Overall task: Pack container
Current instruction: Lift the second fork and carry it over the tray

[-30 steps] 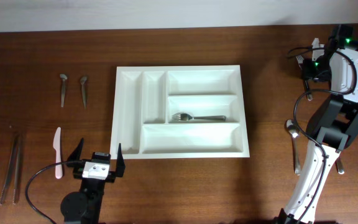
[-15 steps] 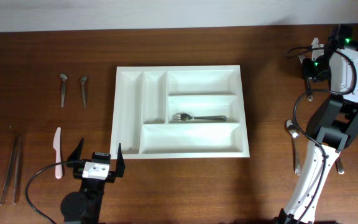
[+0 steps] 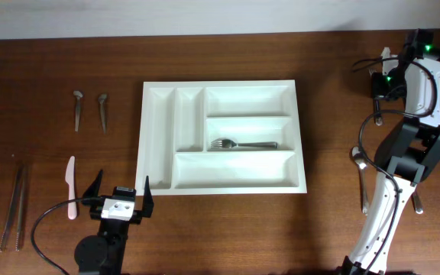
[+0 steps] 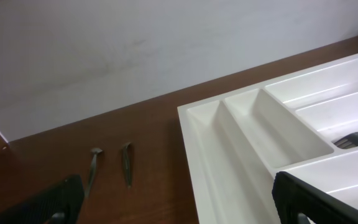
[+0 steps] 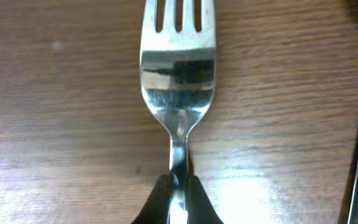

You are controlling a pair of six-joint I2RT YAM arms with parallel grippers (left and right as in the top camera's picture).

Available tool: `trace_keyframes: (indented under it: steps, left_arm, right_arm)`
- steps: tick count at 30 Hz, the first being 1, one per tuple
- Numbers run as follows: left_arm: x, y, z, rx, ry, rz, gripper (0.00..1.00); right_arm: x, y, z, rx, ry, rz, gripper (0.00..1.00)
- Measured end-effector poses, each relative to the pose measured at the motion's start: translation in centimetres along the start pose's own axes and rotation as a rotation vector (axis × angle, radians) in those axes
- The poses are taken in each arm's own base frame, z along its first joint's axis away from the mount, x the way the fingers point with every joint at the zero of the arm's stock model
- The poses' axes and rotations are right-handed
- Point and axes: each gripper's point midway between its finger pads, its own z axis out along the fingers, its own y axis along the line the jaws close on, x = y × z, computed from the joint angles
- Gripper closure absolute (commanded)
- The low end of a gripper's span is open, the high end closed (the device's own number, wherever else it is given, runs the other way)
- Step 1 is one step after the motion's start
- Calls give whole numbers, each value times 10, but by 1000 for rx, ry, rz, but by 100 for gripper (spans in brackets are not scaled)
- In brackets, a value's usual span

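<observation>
Container (image 3: 235, 169) sits mid-table with a second fork (image 3: 239, 143) lying in its middle long slot, head to the left. Way over at the far right end of the table (image 3: 220, 229), well apart from the container, our right pincer (image 5: 178, 190) is pinched shut on the thin neck of a fork (image 5: 178, 74), just below the head. That fork looks to be lying flat on the wood. Our left pincer (image 3: 121, 189) is wide open with nothing in it, near the container's front left corner.

We'd lift straight up first. With a grip this close to the head, most of the handle probably hangs free, so it could swing or slip. Then carry it level over the rim, line it up with the second fork, and let go low in that same slot.
</observation>
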Motion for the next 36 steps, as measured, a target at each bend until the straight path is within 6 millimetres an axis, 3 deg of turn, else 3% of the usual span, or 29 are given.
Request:
trace_keyframes:
  steps: [5,10,15,22,26,32,36]
  left_arm:
    - [0,0,0,0,0,0,1]
    - [0,0,0,0,0,0,1]
    - [0,0,0,0,0,0,1]
    - [0,0,0,0,0,0,1]
    - [0,0,0,0,0,0,1]
    - [0,0,0,0,0,0,1]
    - [0,0,0,0,0,0,1]
  right_arm:
    - [-5,18,-25,-5,5,-110,96]
    - [-9,49,-67,-23,-7,-282,95]
    - [-14,97,-111,-76,-76,-464,95]
    - [-27,165,-153,-106,-188,-637,96]
    - [-28,206,-190,-110,-261,-716,96]
    - [-12,280,-242,-116,-338,-866,96]
    - [16,319,-239,-125,-255,-979,96]
